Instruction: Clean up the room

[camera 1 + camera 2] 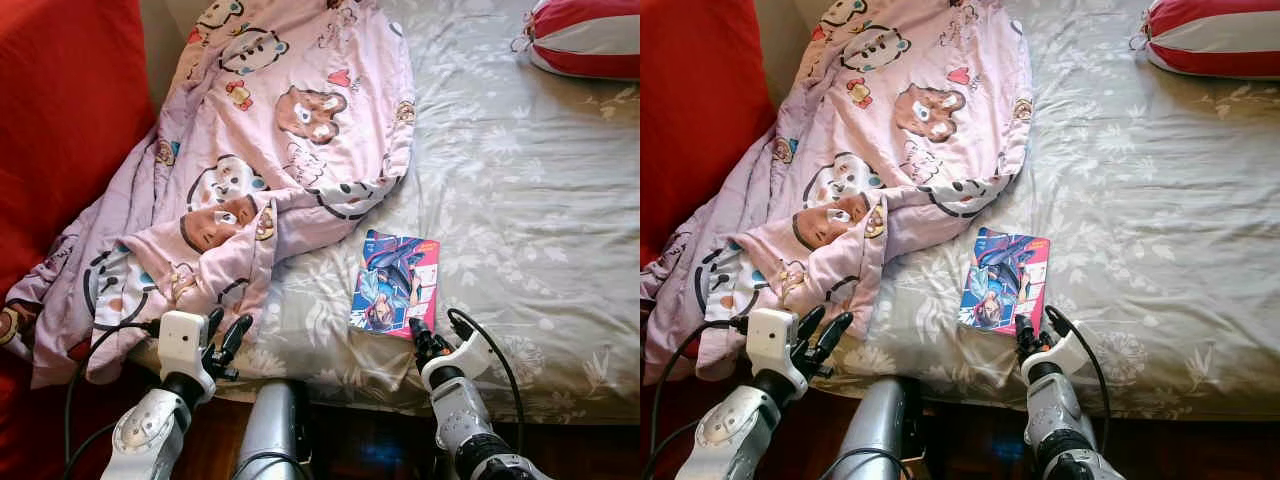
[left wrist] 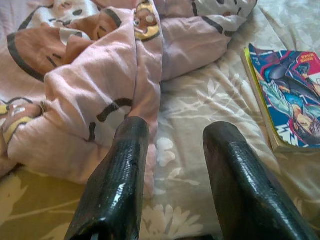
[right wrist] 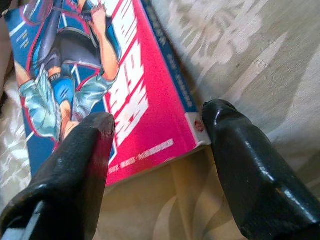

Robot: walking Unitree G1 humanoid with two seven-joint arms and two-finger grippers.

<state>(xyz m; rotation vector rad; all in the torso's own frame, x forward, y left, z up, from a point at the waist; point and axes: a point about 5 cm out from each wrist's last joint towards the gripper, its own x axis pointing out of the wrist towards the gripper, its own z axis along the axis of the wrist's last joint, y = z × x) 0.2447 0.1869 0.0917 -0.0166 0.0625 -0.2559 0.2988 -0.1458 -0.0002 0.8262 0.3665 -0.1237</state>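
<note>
A comic book [image 1: 394, 283] with a blue and pink cover lies flat on the grey floral bedsheet [image 1: 520, 200] near the bed's front edge. My right gripper [image 1: 416, 331] is open right at the book's near right corner [image 3: 197, 127], with one finger [image 3: 80, 160] over the cover and the other finger [image 3: 250, 160] over the sheet beside it. A crumpled pink cartoon blanket [image 1: 270, 150] covers the bed's left side. My left gripper [image 1: 226, 337] is open just in front of the blanket's near fold [image 2: 90, 100], holding nothing.
A red and white striped pillow [image 1: 585, 38] lies at the far right of the bed. A red cushion or headboard [image 1: 60, 120] stands along the left side. The dark floor shows below the bed's front edge [image 1: 350, 440].
</note>
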